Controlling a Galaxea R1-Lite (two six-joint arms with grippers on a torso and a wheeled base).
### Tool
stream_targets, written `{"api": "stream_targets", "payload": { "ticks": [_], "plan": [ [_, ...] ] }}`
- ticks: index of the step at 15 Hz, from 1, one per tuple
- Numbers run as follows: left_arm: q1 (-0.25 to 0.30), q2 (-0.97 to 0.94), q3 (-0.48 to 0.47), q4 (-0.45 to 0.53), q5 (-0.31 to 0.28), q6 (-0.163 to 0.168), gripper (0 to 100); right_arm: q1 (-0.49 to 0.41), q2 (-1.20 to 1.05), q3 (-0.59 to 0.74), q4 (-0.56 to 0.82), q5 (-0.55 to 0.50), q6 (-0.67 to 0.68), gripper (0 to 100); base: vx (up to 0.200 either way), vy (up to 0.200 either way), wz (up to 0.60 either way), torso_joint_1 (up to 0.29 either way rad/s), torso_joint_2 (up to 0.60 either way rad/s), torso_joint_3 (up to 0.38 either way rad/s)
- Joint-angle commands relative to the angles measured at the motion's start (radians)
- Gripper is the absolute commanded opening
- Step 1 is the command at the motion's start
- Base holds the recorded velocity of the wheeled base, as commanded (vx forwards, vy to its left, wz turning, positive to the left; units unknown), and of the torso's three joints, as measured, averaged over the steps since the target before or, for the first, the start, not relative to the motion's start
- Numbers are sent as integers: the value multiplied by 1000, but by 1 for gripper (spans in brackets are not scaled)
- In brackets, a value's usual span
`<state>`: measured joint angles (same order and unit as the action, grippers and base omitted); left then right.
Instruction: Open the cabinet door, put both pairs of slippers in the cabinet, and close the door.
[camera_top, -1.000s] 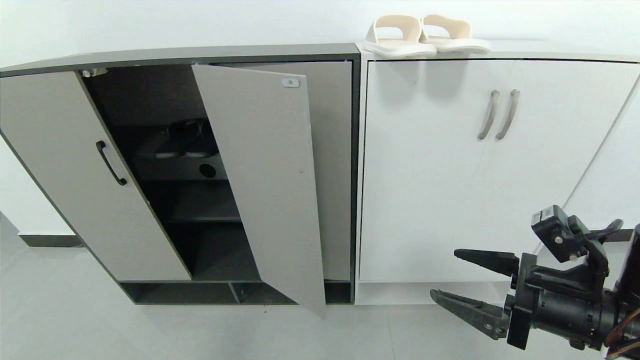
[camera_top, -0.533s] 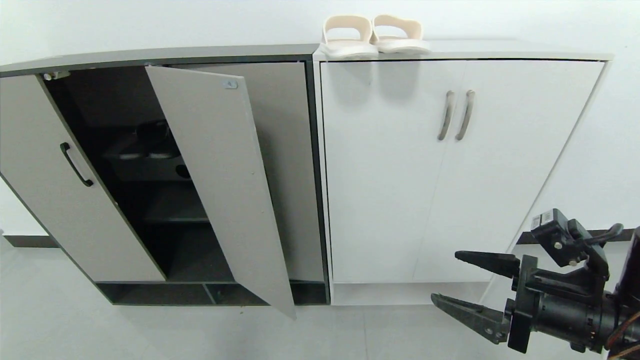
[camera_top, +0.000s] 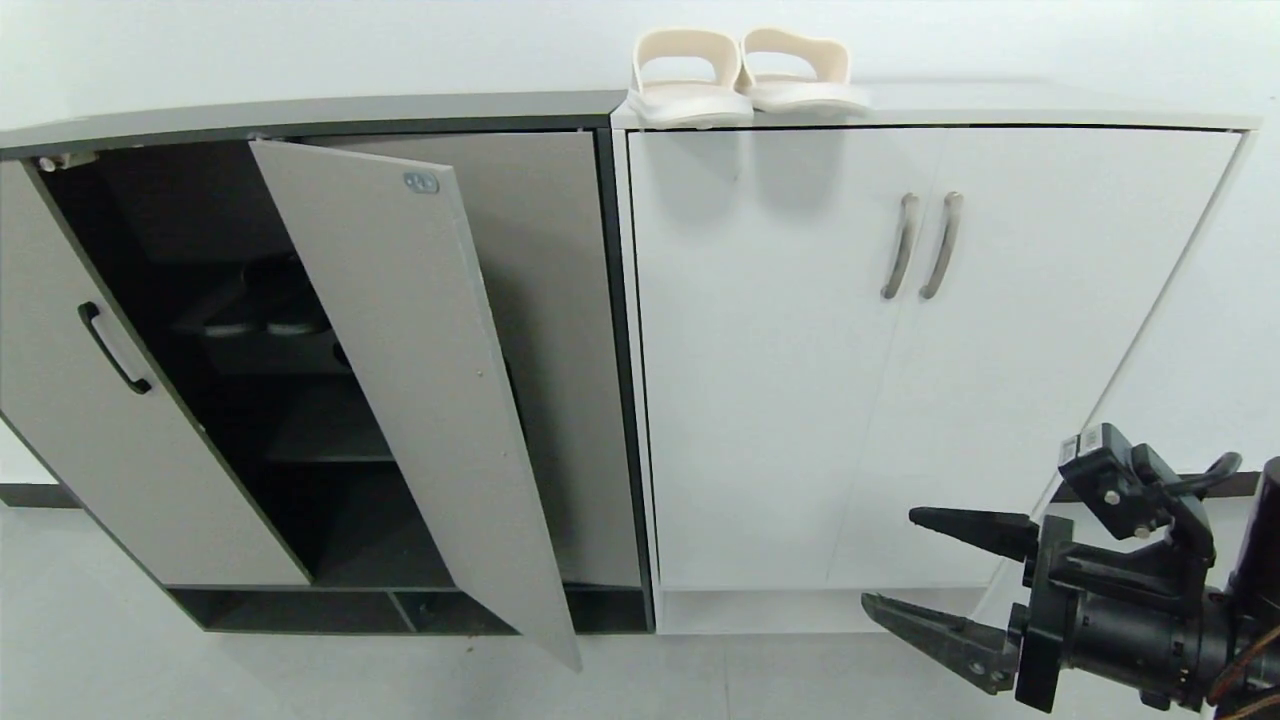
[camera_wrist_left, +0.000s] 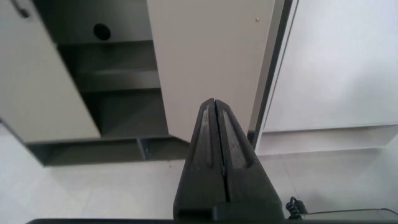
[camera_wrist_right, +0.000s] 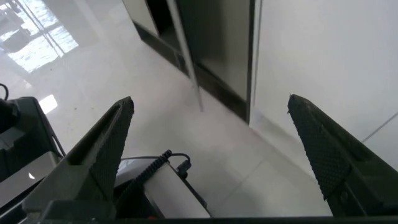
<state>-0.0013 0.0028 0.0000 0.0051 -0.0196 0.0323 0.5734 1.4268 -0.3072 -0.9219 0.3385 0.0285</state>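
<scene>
Two of the task's steps are judged done, and two are left. The grey cabinet is seen standing open beside the white cabinet. Its right-hand door is swung well out and its left-hand door is shut, so the opening step is taken as finished. A dark pair of slippers is made out on an upper shelf inside, deep in shadow, and is counted as stowed. The cream pair of slippers is left on top of the white cabinet, at the end nearest the grey one, touched by neither gripper. It is yet to be fetched and shelved, and the open door is yet to be shut. The right gripper is held low before the white cabinet, well apart from the cream pair, with its fingers spread wide and nothing between them. The left gripper is pointed toward the foot of the open door, its fingers pressed together on nothing.

Against the earlier frames, the whole head view is shifted: both cabinets are shown further to the left, which is put down to the camera and not to the furniture. No change is noted in the doors' angles or in either pair's place. The right gripper is kept at the same spot in the view, equally wide.
</scene>
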Motion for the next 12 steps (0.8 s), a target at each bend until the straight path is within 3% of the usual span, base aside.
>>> {"api": "stream_targets", "payload": {
  "ticks": [1, 5, 8, 12],
  "plan": [
    [1, 0, -2, -1, 0, 0, 0, 0, 3, 0, 0, 0, 1, 100, 200, 0, 0, 7, -7, 2],
    [0, 0, 0, -1, 0, 0, 0, -1, 3, 0, 0, 0, -16, 100, 200, 0, 0, 5, 4, 2],
    [1, 0, 0, -1, 0, 0, 0, -1, 0, 2, 0, -3, -21, 100, 0, 0, 0, 23, -99, -68],
    [0, 0, 0, -1, 0, -11, 0, -1, 3, 2, 0, -3, -21, 100, 0, 0, 0, 106, -303, -278]
  ]
}}
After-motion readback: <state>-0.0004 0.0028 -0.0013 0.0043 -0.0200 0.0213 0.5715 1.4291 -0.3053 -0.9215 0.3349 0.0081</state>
